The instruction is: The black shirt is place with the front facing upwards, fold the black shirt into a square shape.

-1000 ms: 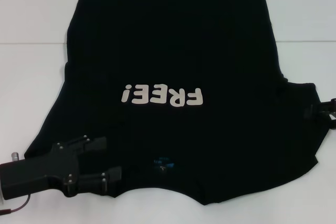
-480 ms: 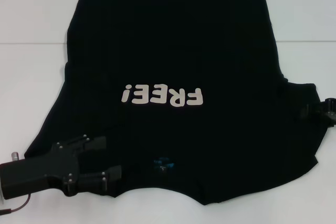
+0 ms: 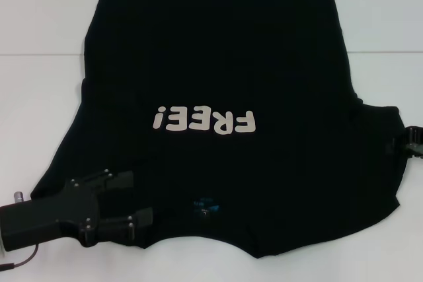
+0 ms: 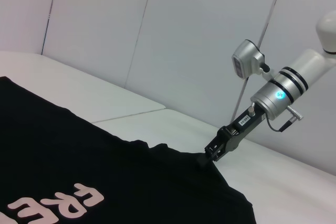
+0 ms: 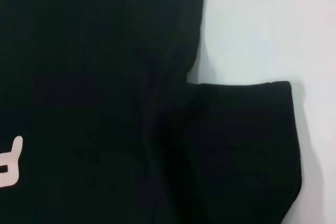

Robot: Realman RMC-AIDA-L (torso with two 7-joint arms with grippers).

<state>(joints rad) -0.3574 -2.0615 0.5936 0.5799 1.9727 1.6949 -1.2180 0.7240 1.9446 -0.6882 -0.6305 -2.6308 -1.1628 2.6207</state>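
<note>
The black shirt (image 3: pixel 218 51) lies spread front up on the white table (image 3: pixel 39 97). Its cream "FREE!" letters (image 3: pixel 203 121) read upside down from the head view, and the blue neck label (image 3: pixel 203 204) is near the front edge. My left gripper (image 3: pixel 135 199) is open, low over the shirt's front-left sleeve area. At the far right, my right gripper (image 3: pixel 414 142) sits at the edge of the right sleeve. The left wrist view shows that right gripper (image 4: pixel 210 153) with its tip at the sleeve's edge. In the right wrist view, the sleeve (image 5: pixel 241 140) lies flat.
White table shows to the left, right and behind the shirt (image 4: pixel 79 161). A seam line in the table (image 3: pixel 33 54) runs across behind the shirt's middle. White wall panels (image 4: pixel 184 40) stand behind the table.
My right gripper has drifted slightly right, toward the frame's edge. The left arm and the shirt have not moved.
</note>
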